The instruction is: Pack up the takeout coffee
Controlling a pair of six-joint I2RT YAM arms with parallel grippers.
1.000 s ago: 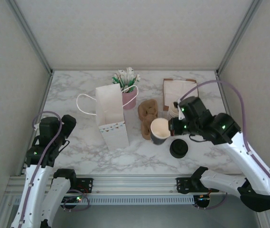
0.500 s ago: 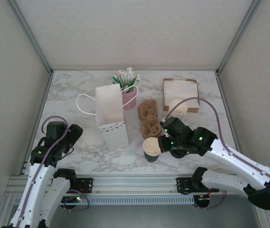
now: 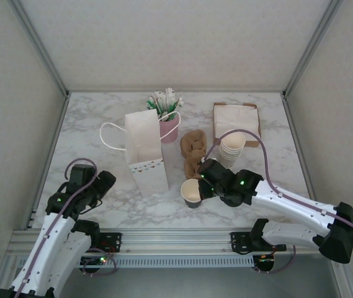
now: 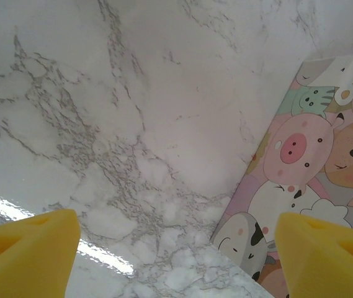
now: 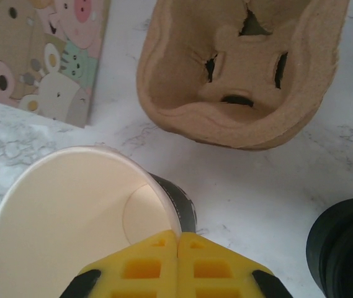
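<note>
Right gripper (image 5: 177,241) is pinching the lidless paper cup (image 5: 64,211) by its rim, fully closed, beside the cardboard carrier (image 5: 238,81); left gripper (image 4: 176,248) is hovering over the desk (image 4: 164,93), spread wide, holding nothing.

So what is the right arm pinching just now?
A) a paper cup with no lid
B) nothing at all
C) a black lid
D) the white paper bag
A: in the right wrist view, the right gripper has its yellow fingers shut on the rim of the lidless paper cup, while the black lid sits apart from it on the marble.
</note>
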